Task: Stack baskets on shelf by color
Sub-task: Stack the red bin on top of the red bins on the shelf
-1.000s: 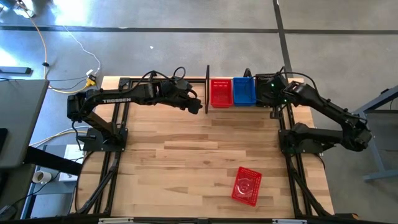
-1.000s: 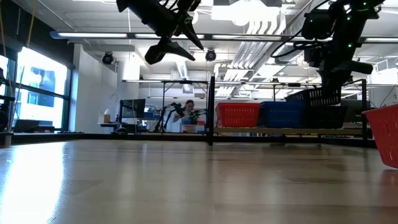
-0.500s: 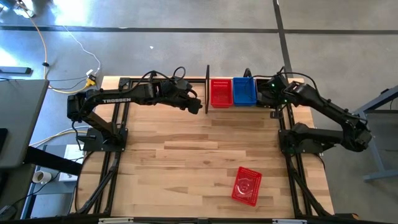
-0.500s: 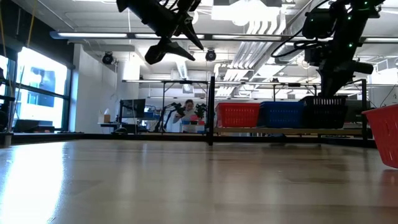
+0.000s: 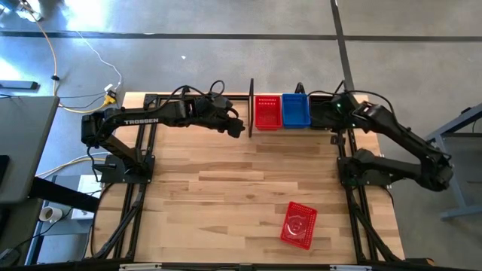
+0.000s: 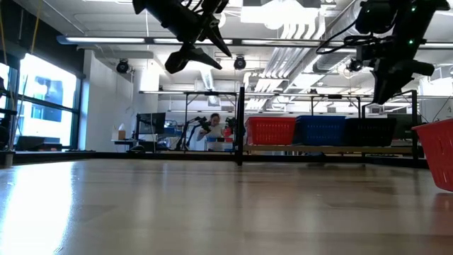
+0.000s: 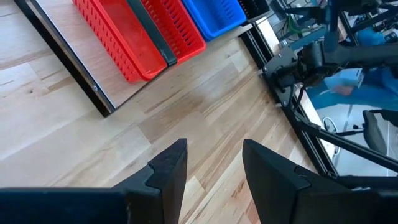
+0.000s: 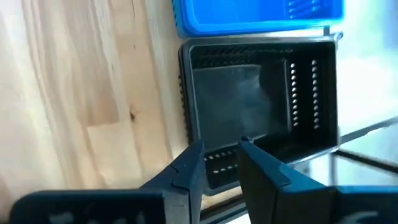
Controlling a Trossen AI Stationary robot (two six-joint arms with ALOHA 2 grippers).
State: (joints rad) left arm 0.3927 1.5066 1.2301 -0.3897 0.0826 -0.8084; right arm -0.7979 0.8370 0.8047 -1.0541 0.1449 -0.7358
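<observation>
Nearest the front edge of the light wood counter (image 5: 226, 196), well apart from the shelf at the far edge, lies a lone red perforated plastic basket (image 5: 298, 224), skewed to the counter's planks; I judge it the next thing to fetch, and its slant could make the fingers close across a corner and let the thin mesh wall slip or flex. It belongs on the red perforated plastic basket (image 5: 266, 111) at the left end of the narrow black-metal shelf with a wood base (image 6: 325, 149), and it would have to come in past the black upright just beside that basket, so a tilted carry could catch there or on the rim below and sit crooked. The left gripper (image 7: 211, 168) hovers high, just left of that upright, its fingers partly open and empty, and could crowd that approach if it does not clear away. In the shelf's middle stands the blue perforated plastic basket (image 5: 295, 110), touching the red one. At the right end the black perforated plastic basket (image 8: 258, 106) sits level in its bay against the blue one. The right gripper (image 8: 219, 163) hangs just above its near wall, fingers partly parted and holding nothing; a low retreat could hook that rim and drag the basket out of line or off the shelf.
</observation>
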